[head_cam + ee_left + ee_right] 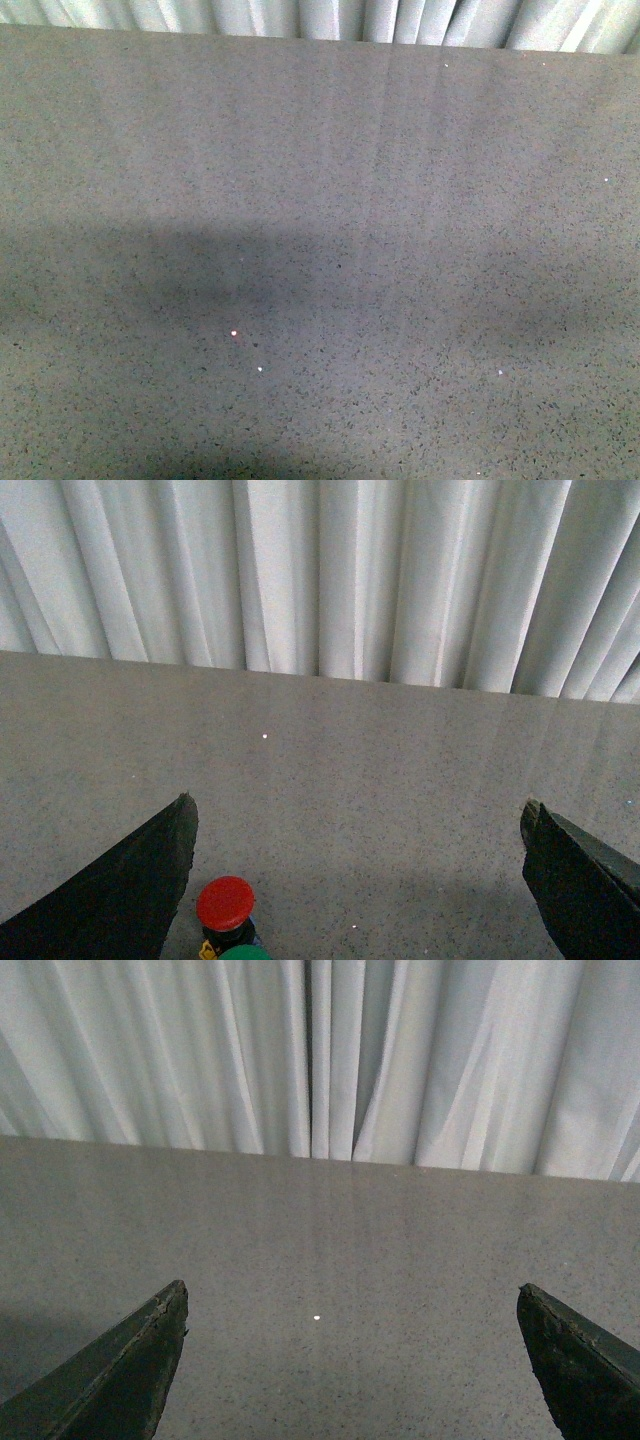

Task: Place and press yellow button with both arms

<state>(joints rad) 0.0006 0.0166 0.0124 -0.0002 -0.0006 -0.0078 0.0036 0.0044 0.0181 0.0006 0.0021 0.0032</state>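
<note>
The task seems not started yet. The front view shows only the counter [400, 200], and the yellow button shows in no view, so I cannot say where it is. The left end effector [357, 810] is spread and holds nothing; a red button [225, 902] and a green cap [243, 952] stand close by it. The right end effector [352, 1290] is spread and empty too. Picking, placing and pressing are all left.

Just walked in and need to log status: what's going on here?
Nothing is being handled. The left claw and right claw are open and empty above a grey speckled table. A red push button and a green cap sit beside one left finger. No yellow button shows in any view.
</note>
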